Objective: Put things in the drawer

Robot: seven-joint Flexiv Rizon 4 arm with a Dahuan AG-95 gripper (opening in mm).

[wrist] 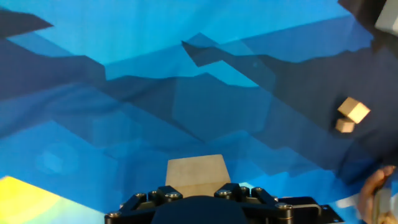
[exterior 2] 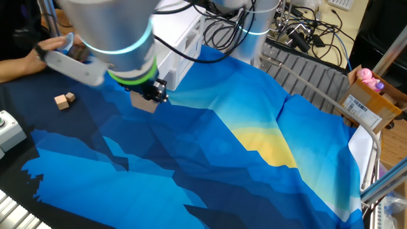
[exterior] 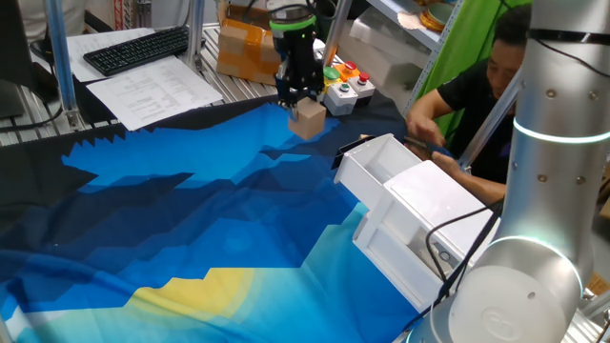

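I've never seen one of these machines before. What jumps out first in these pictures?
The robot's hand hangs above a bright blue and yellow cloth, gripping a tan wooden cube off the surface. To one side stands a glossy white cabinet with its drawer pulled open, a person crouching right behind it. Two smaller wooden blocks lie on the dark part of the cloth.

Materials and finish on your bench

You have matt pale wood on the held cube (exterior: 308, 120), smooth-faced with bare grain. The pincer (exterior: 298, 92) looks like matt black plastic or metal. The drawer (exterior: 386, 170) is glossy white. The cloth (exterior: 191, 219) is soft, creased, low-sheen fabric. The arm housing (exterior: 553, 143) is satin silver.
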